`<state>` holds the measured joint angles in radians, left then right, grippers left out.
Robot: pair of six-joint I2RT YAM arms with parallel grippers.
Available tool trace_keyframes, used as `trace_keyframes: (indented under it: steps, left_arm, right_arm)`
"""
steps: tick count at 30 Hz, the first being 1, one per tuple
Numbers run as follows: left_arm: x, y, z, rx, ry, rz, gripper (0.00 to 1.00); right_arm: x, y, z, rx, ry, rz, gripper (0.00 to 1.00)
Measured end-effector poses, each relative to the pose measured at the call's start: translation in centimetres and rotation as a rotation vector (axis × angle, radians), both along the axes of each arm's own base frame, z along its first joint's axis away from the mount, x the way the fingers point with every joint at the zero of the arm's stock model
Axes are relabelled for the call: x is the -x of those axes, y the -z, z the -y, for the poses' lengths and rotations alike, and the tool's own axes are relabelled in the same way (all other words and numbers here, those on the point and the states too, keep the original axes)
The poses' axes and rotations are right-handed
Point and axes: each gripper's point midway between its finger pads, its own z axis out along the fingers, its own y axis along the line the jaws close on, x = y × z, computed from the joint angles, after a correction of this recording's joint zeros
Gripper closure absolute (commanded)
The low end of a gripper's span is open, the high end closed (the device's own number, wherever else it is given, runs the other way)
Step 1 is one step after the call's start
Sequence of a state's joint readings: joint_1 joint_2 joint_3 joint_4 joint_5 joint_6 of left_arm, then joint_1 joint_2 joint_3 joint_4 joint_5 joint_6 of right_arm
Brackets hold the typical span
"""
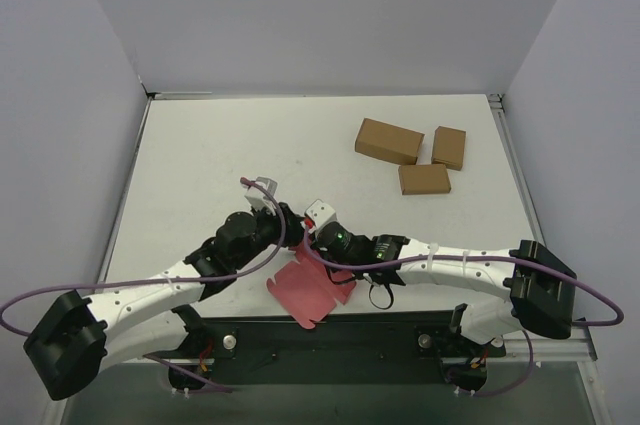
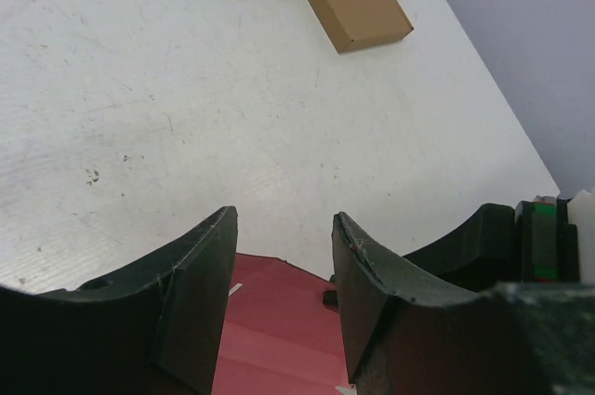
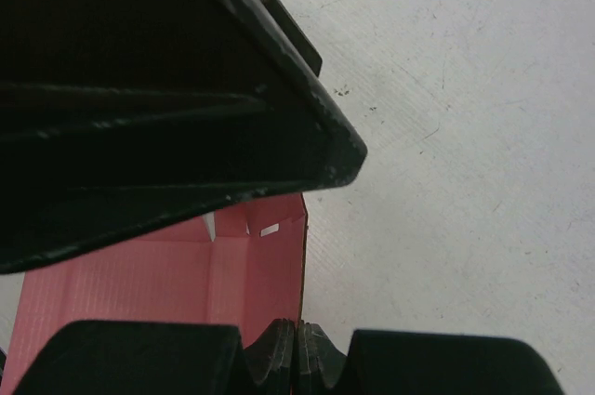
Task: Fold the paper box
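Pale lavender walls close in a white table [image 1: 250, 145], with three brown cardboard boxes [image 1: 388, 141] off toward the far right corner. The pink-red paper box [image 1: 305, 297] lies at the middle of the near edge, partly under both wrists. The left pincer [image 2: 284, 228] is released, its fingers apart above the card and holding nothing. The right pincer [image 3: 297, 353] is clenched, seemingly on the edge of a raised flap. With only that thin pinch, I'd worry the flap springs flat, creases crookedly, or drags the sheet off the near edge. The card sits cornerwise, one corner pointing at the near edge. The arms hide too much to tell its long axis.
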<state>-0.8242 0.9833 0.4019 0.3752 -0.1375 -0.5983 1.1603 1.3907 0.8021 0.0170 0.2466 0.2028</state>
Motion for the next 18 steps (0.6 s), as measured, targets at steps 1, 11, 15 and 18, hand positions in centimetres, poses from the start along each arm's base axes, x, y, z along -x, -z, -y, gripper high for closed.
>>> trace_keyframes:
  steps: [1, 11, 15, 18]
  left_arm:
    - [0.0, 0.3, 0.3, -0.008, 0.01, -0.011, 0.45]
    - [0.3, 3.9, 2.0, -0.072, 0.092, -0.104, 0.45]
    - [0.4, 4.2, 2.3, -0.07, 0.11, -0.108, 0.45]
    - [0.6, 4.5, 2.5, -0.074, 0.124, -0.114, 0.46]
  right_arm:
    - [0.0, 0.0, 0.0, 0.001, 0.001, 0.0, 1.0]
    - [0.0, 0.2, 0.5, 0.02, 0.008, 0.001, 1.0]
    - [0.0, 0.5, 0.7, 0.036, 0.009, -0.002, 1.0]
    - [0.1, 0.9, 0.9, 0.054, 0.009, -0.009, 1.0]
